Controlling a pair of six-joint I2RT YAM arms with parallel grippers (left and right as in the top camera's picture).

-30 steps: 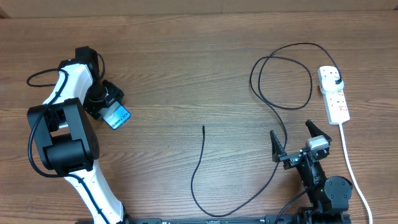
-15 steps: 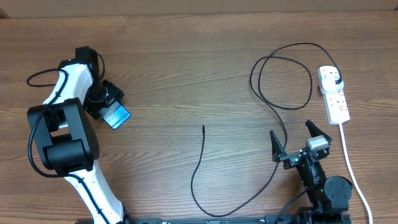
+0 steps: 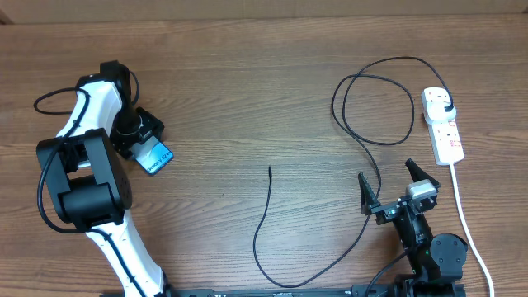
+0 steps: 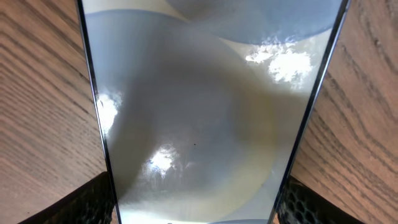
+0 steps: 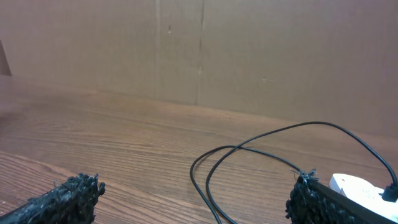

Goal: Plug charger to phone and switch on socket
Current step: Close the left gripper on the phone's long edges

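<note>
I have the left jaws clamped on the phone [image 3: 156, 157] at frame left. The right jaws gape empty, lower right. The charger [image 3: 269, 183] tip lies mid-counter [image 3: 247, 91], and the socket [image 3: 444, 128] sits far right.

table [image 3: 223, 91]: brown wood-grain top is spreading across the overhead view
cardboard wall [image 5: 249, 50]: is standing along the far edge

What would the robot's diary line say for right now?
left pincer: closed on phone | right pincer: open, empty | cable tip: lying free, not in phone | plug: in power strip
</note>
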